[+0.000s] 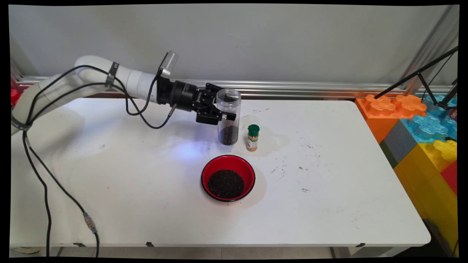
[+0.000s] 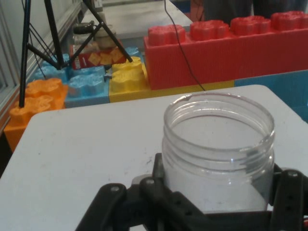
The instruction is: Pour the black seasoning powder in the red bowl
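clear plastic jar (image 1: 228, 117), upright with dark grains at its bottom, clamped in gripper (image 1: 223, 116). spice bottle (image 1: 252, 137) just past it, red bowl (image 1: 228, 178) of grains below.

main view: fixed, high, looks down-table at wall. hand view: close behind gripper (image 2: 219, 192). Both catch the clear jar (image 1: 229, 117) it grips.

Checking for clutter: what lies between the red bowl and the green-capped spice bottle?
Only bare table lies between red bowl and spice bottle, per the main view.
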Robot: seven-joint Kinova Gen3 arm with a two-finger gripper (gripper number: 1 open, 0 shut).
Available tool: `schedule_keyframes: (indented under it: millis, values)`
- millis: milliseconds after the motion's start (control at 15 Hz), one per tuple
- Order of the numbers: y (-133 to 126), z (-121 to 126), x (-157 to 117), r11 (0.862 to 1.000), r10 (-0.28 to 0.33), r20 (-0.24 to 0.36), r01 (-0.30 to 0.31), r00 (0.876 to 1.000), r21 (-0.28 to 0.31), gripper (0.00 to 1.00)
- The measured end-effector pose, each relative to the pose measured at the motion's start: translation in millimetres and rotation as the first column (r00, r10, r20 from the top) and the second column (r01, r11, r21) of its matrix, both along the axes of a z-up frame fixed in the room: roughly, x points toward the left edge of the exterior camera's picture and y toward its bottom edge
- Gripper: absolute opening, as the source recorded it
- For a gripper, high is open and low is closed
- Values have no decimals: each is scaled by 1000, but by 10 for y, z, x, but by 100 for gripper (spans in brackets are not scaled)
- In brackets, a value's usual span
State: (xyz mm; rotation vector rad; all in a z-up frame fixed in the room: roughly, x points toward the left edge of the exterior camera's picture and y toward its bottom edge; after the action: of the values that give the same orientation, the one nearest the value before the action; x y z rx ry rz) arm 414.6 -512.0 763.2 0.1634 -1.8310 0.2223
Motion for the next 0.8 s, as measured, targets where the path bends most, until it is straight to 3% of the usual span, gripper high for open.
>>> schedule_keyframes:
  millis: [467,800]
  values:
    - [102,319,-171,996,-54,58,58,997,-62,0]
    - [188,446,-304,982,-112,137,130,984,-135,0]
